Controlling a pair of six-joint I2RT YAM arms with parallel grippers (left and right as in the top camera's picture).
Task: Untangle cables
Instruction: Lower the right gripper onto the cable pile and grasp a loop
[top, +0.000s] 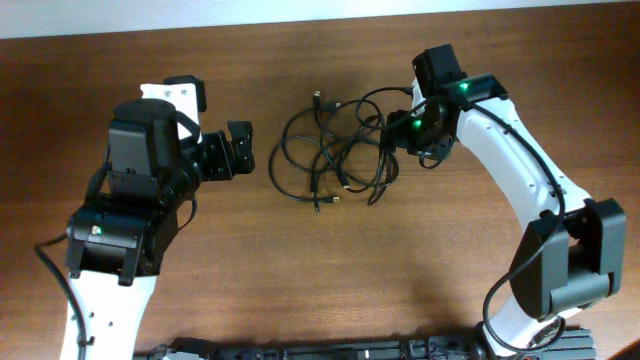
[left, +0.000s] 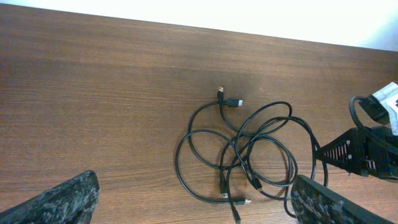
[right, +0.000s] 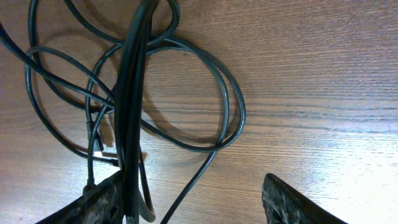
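Note:
The cables (top: 330, 155) are thin black cords with small plug ends, lying as a tangle of overlapping loops on the middle of the brown table (top: 300, 270). My left gripper (top: 246, 150) is open and empty just left of the tangle. In the left wrist view the cables (left: 242, 155) lie between and beyond its spread fingers (left: 196, 205). My right gripper (top: 393, 132) is at the tangle's right edge. In the right wrist view its fingers (right: 199, 202) are spread wide; cable loops (right: 217, 118) lie under it, and dark strands run along the left finger. It grips nothing.
The right gripper also shows at the right edge of the left wrist view (left: 364, 152). The table's far edge meets a white wall (left: 249, 15). Thicker black robot wires hang at the arms (top: 50, 260).

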